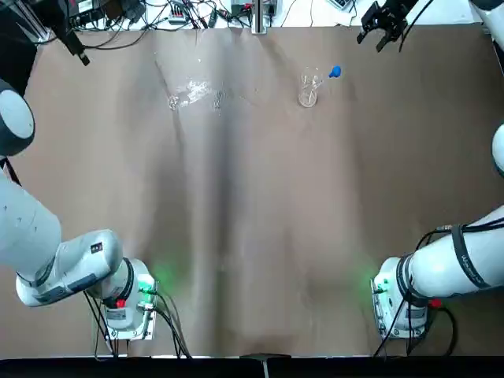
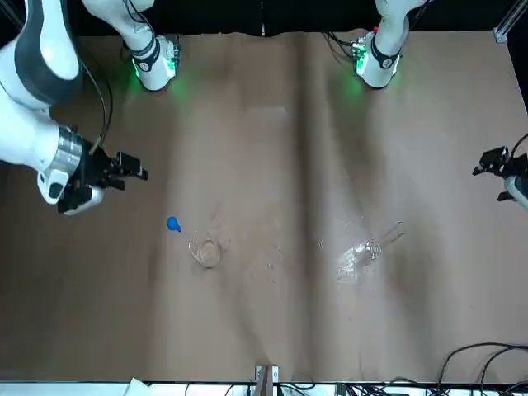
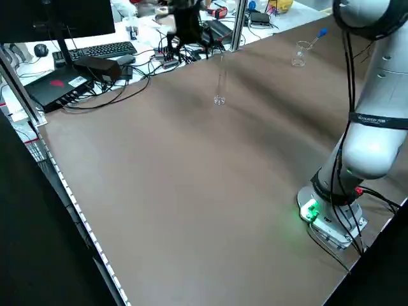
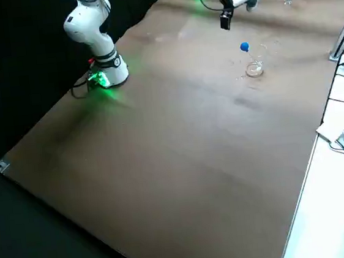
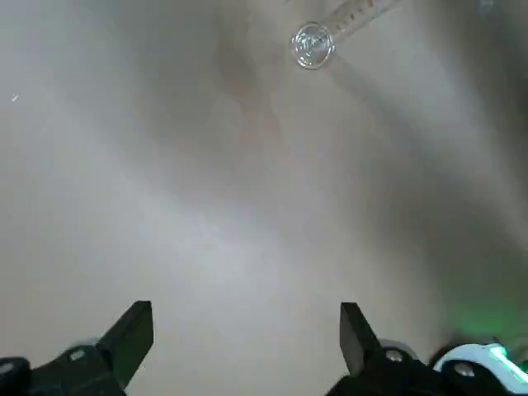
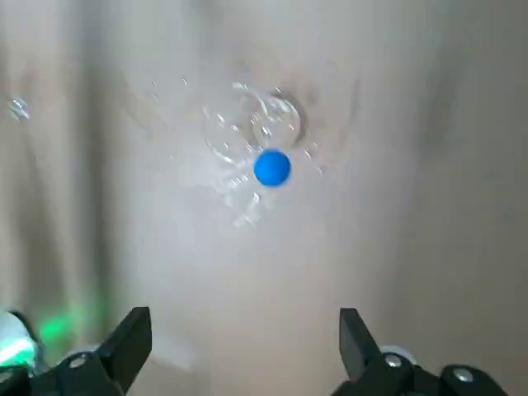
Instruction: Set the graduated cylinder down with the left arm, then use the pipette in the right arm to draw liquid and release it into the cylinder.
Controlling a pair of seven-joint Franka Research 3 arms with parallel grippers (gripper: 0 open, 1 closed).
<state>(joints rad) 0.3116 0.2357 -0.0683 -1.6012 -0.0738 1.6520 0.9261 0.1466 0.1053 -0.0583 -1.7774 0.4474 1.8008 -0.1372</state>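
Two grippers hang wide open and empty: the right gripper [image 1: 383, 30] at the worktop's far right corner, the left gripper [image 5: 246, 334] off its far left edge. Nearest the right one, the pipette [image 1: 334, 72] leans in a small beaker [image 1: 308, 96]. The graduated cylinder [image 3: 220, 80] stands upright farther left, with nothing between.

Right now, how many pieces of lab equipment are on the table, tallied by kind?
Graduated cylinder: 1, standing upright
Beaker: 1
Pipette: 1, blue-bulbed, resting in the beaker
Total: 3
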